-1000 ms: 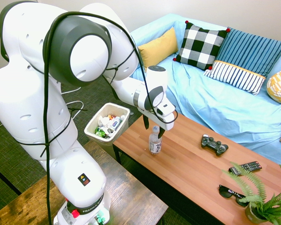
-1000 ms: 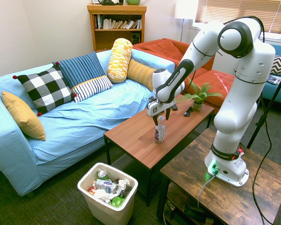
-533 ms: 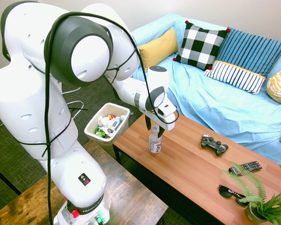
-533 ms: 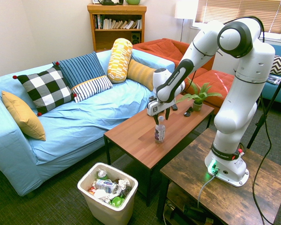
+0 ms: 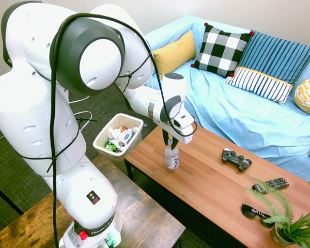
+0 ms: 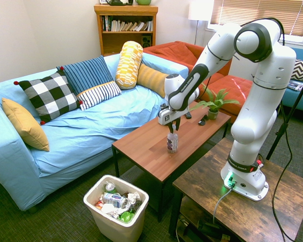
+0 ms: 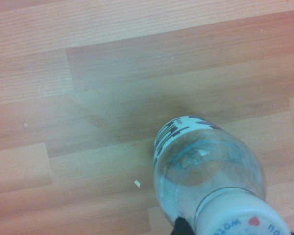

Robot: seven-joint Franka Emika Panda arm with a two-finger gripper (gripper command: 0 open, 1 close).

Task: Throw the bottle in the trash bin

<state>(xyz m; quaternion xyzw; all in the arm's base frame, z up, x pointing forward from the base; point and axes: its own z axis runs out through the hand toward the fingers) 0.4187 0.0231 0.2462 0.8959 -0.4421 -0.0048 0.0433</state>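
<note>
White arm bent over the coffee table (image 5: 212, 181), fingers (image 5: 170, 143) straight down, closing on the upright bottle (image 5: 171, 157).

The arm (image 5: 57, 103) is made of glossy white, rounded shells with small round screw holes set into them. Its joints carry dark grey rings and round grey end caps. A black cable runs in loops along the outside of the shells. The base column bears a small black square mark with a coloured dot, dark lettering around its foot, and a red button. A green light glows at the foot.
</note>
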